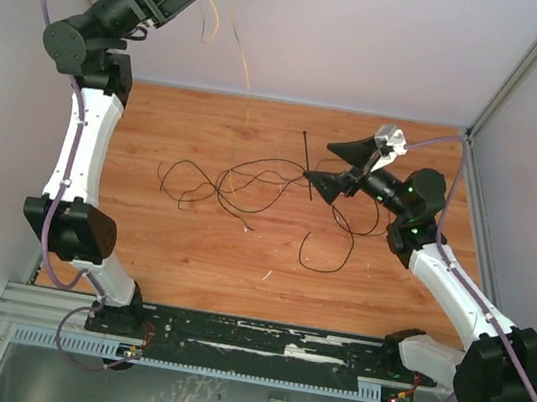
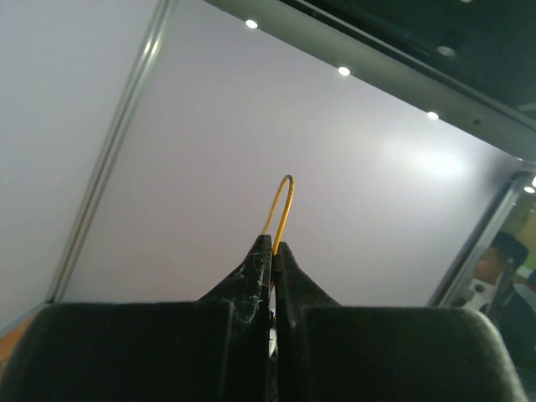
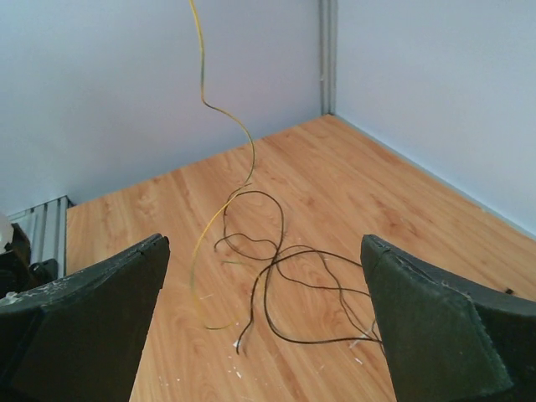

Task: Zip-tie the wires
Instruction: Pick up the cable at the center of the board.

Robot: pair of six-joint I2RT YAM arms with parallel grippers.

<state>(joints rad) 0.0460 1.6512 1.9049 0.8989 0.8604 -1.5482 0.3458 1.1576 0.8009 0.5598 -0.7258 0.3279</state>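
my left gripper [image 2: 272, 247] is raised high at the far left corner, fingers pressed together on a yellow wire [image 2: 283, 205] that loops above the tips and hangs down toward the wooden table [image 1: 190, 250]. my right gripper [image 1: 327, 164] hovers low over the table with its fingers spread wide and nothing between them. the dark wires [image 1: 241, 182] lie in loose loops across the middle of the table, and the zip tie [image 1: 307, 164] lies straight on the boards just beside my right fingertips, crossing the tangle's right end
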